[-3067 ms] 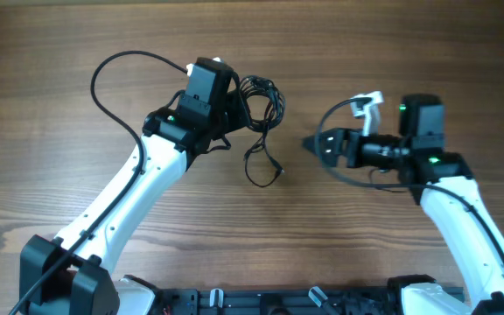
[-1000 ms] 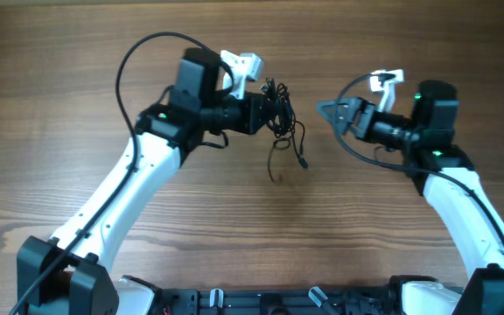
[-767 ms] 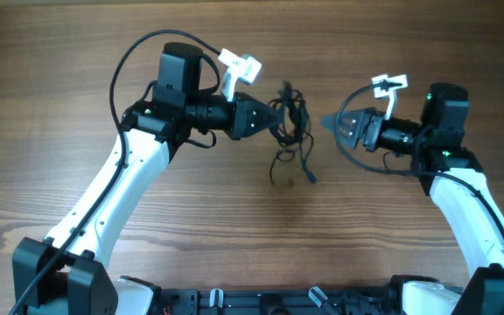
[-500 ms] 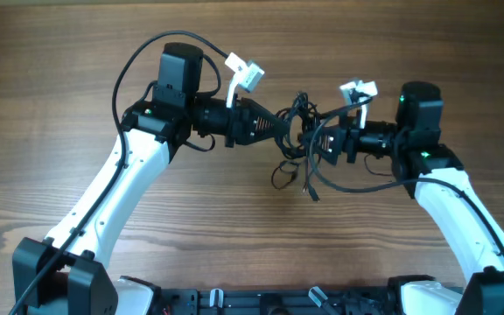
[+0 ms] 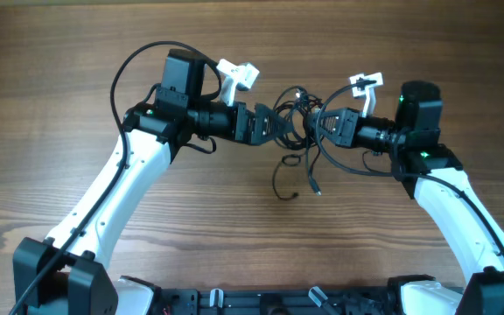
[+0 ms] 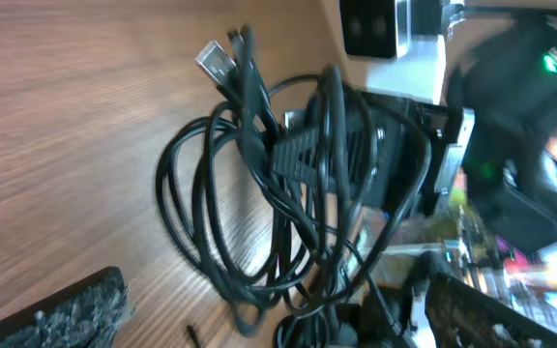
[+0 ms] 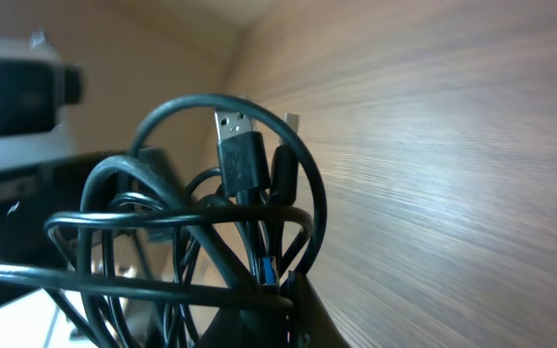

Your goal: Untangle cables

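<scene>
- While the right hand (image 5: 320,128) is clamped on the cables (image 6: 332,126), the left hand (image 5: 276,124) stands wide apart.
- Cables: thin, glossy black loops; metal-tipped USB plug (image 7: 228,124).

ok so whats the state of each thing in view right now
cables: tangled in one bundle, held up between the two grippers, loose ends hanging down
left gripper: open, fingers spread either side of the cables
right gripper: appears shut on the cables

Both arms (image 5: 103,197) are white with black joints (image 5: 179,80) (green lights (image 5: 403,97)).
</scene>
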